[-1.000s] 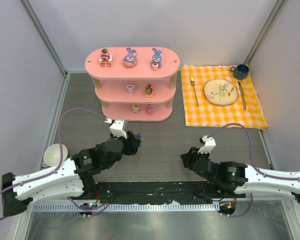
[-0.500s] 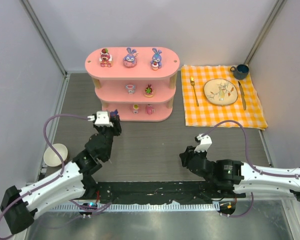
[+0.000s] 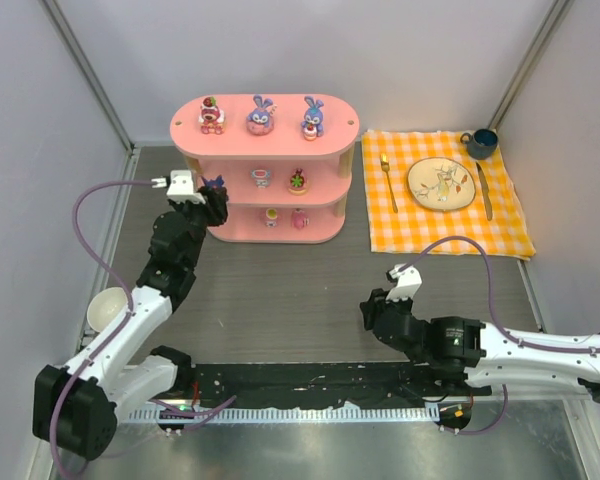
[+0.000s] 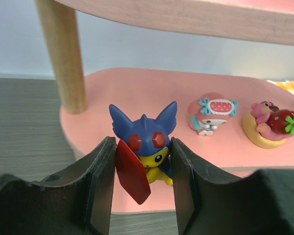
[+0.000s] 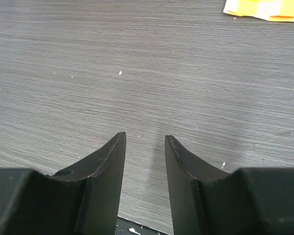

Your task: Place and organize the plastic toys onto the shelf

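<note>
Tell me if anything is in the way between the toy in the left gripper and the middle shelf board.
Nothing visible blocks it. The left gripper holds the blue-eared toy facing a bare stretch of the middle board. The wooden post stands off to the left; two toys sit farther right.

The grey wood-grain surface (image 3: pixel 300 290) carries the pink three-tier shelf (image 3: pixel 270 146) at the rear. An orange checked cloth (image 3: pixel 420 225) lies just right of it, and a white bowl (image 3: pixel 108 308) sits near the left edge. Shelf load:
- Top board: three top-board toys (image 3: pixel 260 116).
- Middle board: two middle-board toys (image 3: pixel 297 181).
- Bottom board: two bottom-board toys (image 3: pixel 300 218).
</note>
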Available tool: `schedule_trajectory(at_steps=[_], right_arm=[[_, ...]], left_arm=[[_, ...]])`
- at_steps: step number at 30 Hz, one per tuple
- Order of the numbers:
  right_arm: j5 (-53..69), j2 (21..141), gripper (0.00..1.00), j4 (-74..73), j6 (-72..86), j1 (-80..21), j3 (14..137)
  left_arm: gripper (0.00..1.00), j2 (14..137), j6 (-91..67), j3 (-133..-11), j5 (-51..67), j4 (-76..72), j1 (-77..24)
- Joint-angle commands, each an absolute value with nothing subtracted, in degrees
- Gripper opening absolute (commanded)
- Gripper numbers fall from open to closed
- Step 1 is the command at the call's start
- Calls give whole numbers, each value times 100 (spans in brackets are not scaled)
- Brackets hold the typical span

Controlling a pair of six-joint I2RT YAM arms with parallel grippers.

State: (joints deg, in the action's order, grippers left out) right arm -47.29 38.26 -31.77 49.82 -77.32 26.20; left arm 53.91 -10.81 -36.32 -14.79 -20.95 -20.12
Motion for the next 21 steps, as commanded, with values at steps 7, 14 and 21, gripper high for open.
schedule_trajectory(at_steps=[7, 14, 21], right_arm=[[-5027, 3920, 44, -3015, 4781, -7594, 2936], [-4992, 4052, 44, -2953, 4702, -7532, 2962], [-4939, 4034, 44, -2918, 4658, -7462, 2927]], left_arm=[[0, 6091, -1327, -3999, -352, -3225, -1758], [0, 6346, -1073, -4157, -378, -3322, -1758], [0, 6425, -659, -4149, -571, -3287, -1758]])
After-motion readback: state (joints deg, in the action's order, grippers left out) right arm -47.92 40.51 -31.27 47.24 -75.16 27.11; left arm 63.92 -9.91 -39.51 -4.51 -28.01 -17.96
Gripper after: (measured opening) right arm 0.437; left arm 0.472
